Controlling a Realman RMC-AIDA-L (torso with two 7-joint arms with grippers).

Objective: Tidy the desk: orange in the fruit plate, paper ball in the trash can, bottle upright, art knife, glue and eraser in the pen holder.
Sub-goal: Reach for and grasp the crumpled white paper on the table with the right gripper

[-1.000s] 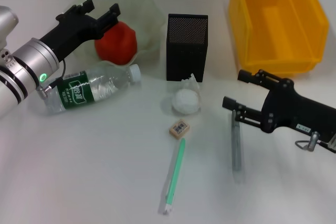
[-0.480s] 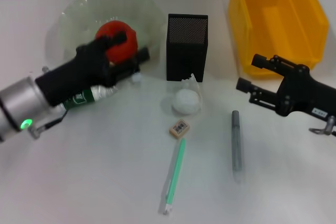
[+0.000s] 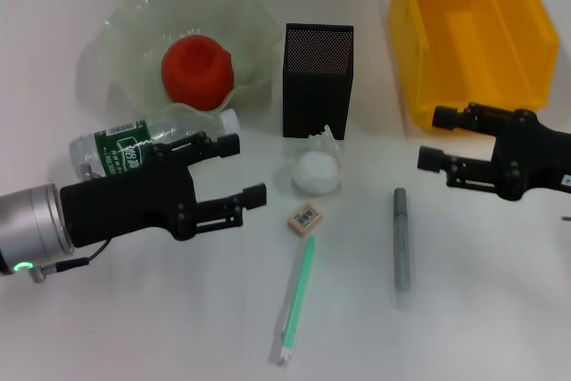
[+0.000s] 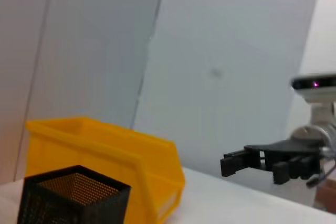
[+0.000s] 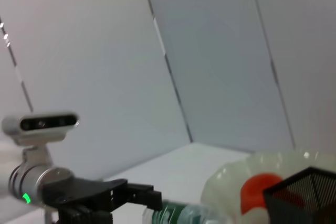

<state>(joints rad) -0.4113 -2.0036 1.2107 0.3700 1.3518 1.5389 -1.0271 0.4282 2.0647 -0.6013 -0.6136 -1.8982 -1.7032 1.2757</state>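
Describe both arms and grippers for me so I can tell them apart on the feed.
The left gripper is matte black on a silver metal wrist with a glowing green light and thin cable. The right gripper is also matte black, with a small white label; both have blocky black fingers.

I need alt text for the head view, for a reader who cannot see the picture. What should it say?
Two black robot hands hover open over a white desk: the left hand by a lying bottle, the right hand before a yellow trash can. An orange sits in the fruit plate; paper ball, eraser and two pens lie near the pen holder.
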